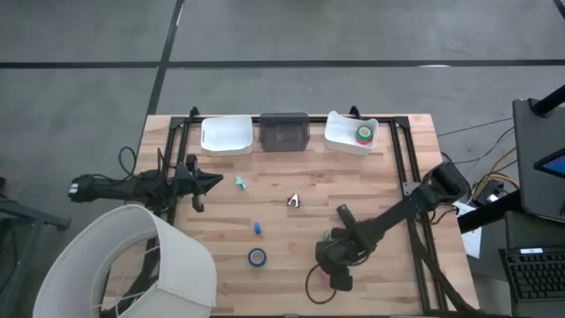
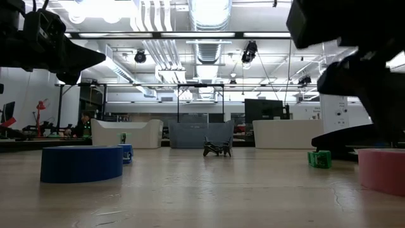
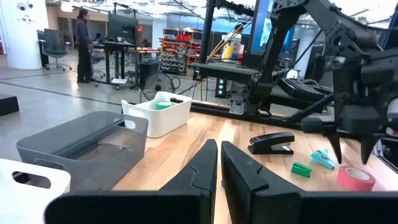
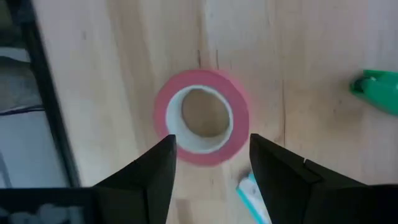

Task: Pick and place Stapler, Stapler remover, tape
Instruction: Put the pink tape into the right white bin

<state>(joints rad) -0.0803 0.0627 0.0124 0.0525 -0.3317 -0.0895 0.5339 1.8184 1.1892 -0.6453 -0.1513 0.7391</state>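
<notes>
Pink tape roll (image 4: pixel 202 117), white core; blue tape roll (image 1: pixel 257 257); green tape roll (image 1: pixel 364 134); white bin (image 1: pixel 226 135).

Open board between blue tape roll (image 1: pixel 257 257) and silvery claw piece (image 1: pixel 294 201): passable. Back edge blocked by white bin (image 1: pixel 226 135), grey bin (image 1: pixel 283 132), second white bin (image 1: pixel 350 134). Pink tape roll (image 4: pixel 201 116) lies below right gripper (image 4: pixel 211 155) fingers.

Both arms are matte black, chunky jointed segments with black cables looping off them. The left hand (image 3: pixel 219 180) has two wedge-shaped black fingers; the right hand (image 4: pixel 211 174) has the same blocky black fingers.
</notes>
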